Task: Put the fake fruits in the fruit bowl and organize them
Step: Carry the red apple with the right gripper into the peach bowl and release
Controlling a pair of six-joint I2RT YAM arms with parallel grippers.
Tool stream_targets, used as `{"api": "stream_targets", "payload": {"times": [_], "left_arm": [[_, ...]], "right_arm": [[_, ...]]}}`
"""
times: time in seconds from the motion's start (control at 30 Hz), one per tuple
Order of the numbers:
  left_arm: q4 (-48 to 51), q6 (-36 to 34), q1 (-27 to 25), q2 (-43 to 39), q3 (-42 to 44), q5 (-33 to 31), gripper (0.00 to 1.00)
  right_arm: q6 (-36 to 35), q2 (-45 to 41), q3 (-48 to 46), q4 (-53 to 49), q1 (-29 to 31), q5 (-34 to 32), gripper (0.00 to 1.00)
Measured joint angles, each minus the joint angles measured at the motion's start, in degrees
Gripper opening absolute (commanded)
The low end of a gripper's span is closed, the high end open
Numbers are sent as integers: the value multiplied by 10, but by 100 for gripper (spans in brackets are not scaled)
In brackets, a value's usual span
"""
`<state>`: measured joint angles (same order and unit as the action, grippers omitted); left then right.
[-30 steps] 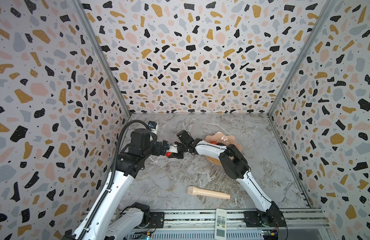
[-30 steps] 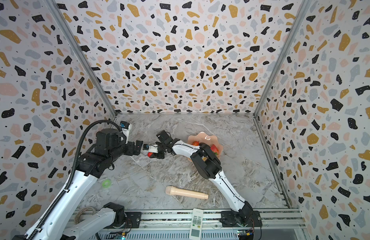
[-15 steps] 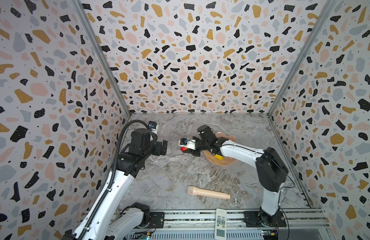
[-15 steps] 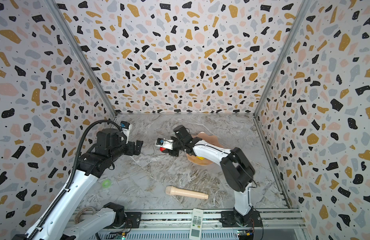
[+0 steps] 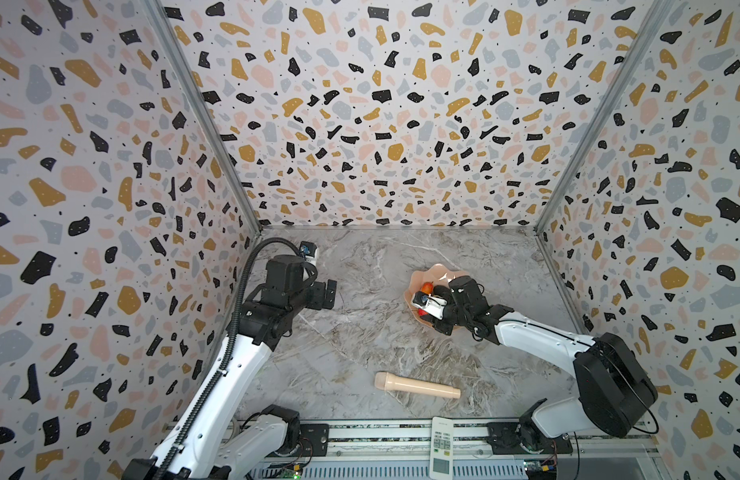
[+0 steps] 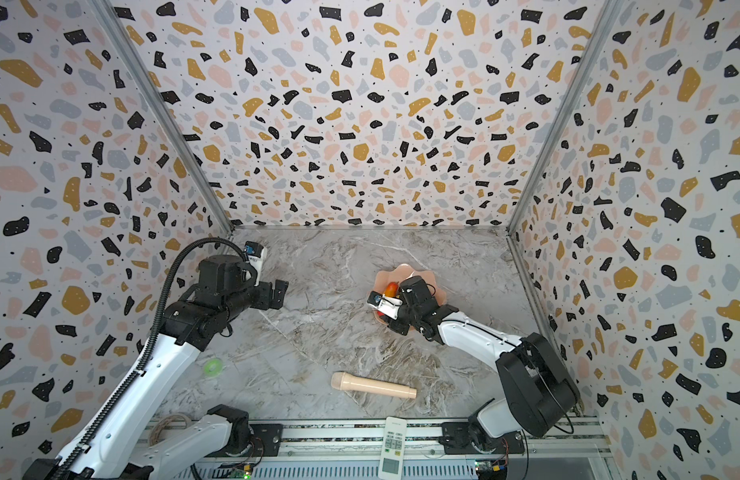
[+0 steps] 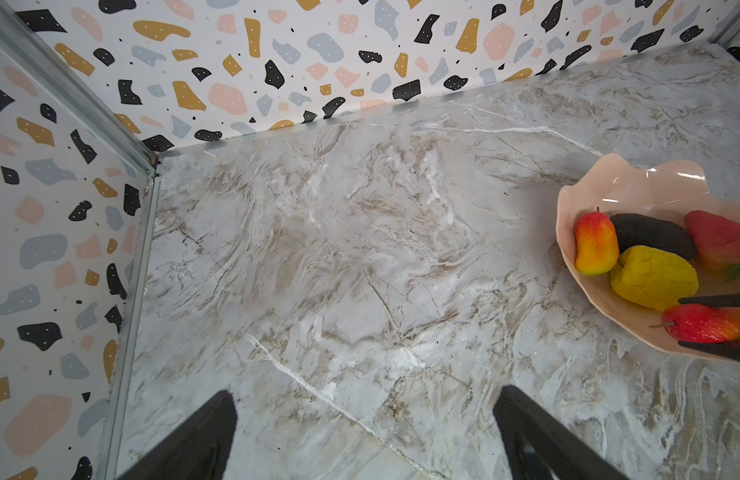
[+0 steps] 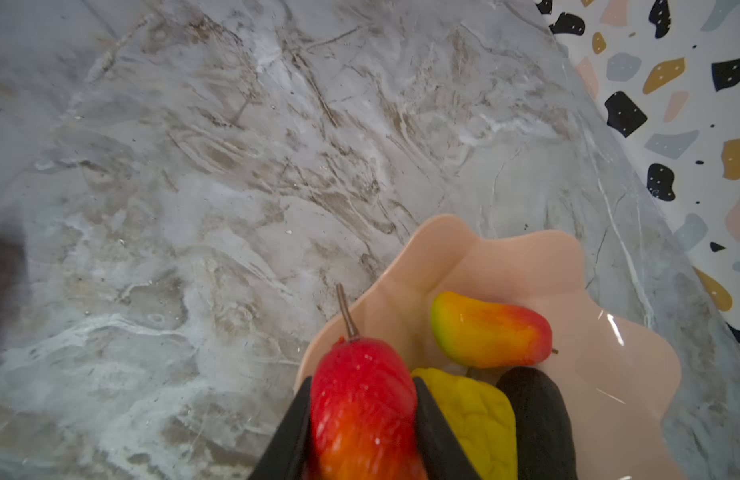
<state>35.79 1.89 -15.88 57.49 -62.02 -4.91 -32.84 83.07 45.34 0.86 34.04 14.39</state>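
The peach-pink fruit bowl [image 5: 441, 272] [image 8: 505, 266] stands right of the table's middle. In it lie a mango [image 8: 491, 330] [image 7: 595, 245], a lumpy yellow fruit [image 8: 472, 419], a near-black avocado [image 7: 651, 235] and a red strawberry [image 7: 717, 239]. My right gripper [image 8: 363, 384] is shut on a second red-orange mango [image 8: 362, 411]. It holds the fruit stem outward, over the bowl's rim on the side towards the table's middle. My left gripper [image 7: 364, 399] [image 5: 329, 293] hovers open and empty over bare marble, well left of the bowl.
A long beige cylinder [image 5: 416, 385] lies near the front, and a white remote [image 5: 441, 446] rests on the front rail. A small green ring [image 6: 213, 366] sits by the left arm. Speckled walls close in the left, back and right sides.
A second ago the right gripper held the red mango at the left of the middle, beside the empty left gripper. Since then the right gripper has carried it rightwards to the bowl, and the left gripper stays behind, open.
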Motion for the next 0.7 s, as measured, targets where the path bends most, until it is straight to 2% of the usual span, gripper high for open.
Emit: {"api": "stream_targets", "payload": {"times": [0.13,0.2,0.43,0.7], "left_arm": [[0,0,0,1,0,2,99],[0,0,0,1,0,2,100],[0,-1,0,0,0,2,100],[0,-3,0,0,0,2,100]], "right_arm": [[-8,-3,-16,13,-12,-26,17],[-12,-4,-20,18,-21,-35,21],[-27,-4,-21,26,-32,-40,50],[-37,-7,-21,26,-32,-35,65]]}}
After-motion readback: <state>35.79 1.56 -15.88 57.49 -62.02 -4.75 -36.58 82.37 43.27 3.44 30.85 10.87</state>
